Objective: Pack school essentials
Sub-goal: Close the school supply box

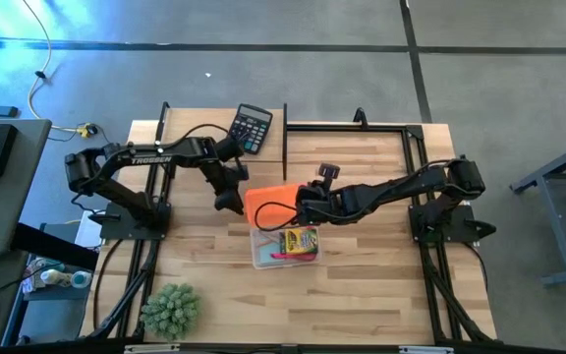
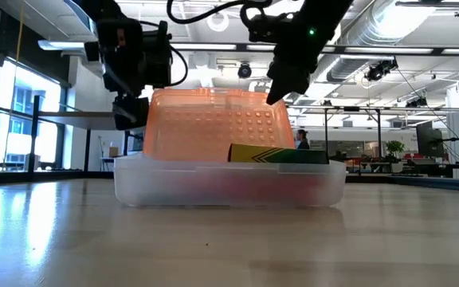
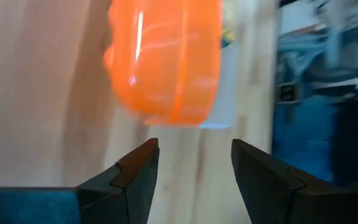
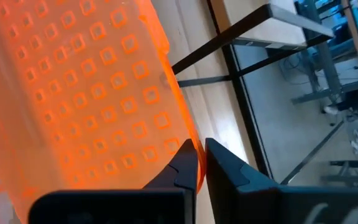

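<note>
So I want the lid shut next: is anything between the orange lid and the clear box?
Possibly: the crayon box sticks up above the clear box's rim, under the raised orange lid pinched by the right gripper.

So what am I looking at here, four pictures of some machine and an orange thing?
It is one moment seen by four cameras. The machine is a robot with two dark arms at a wooden table, each ending in a two-finger pincer. One camera looks straight down, one sits level with the tabletop, and one rides on each wrist. In the middle stands a clear box with an orange lid tipped up on edge. Inside you can see a crayon box and something pink. The right pincer is shut on the lid's edge. The left pincer stands open beside the lid, holding nothing. A calculator lies at the far edge and a spiky plant at the near corner.
</note>
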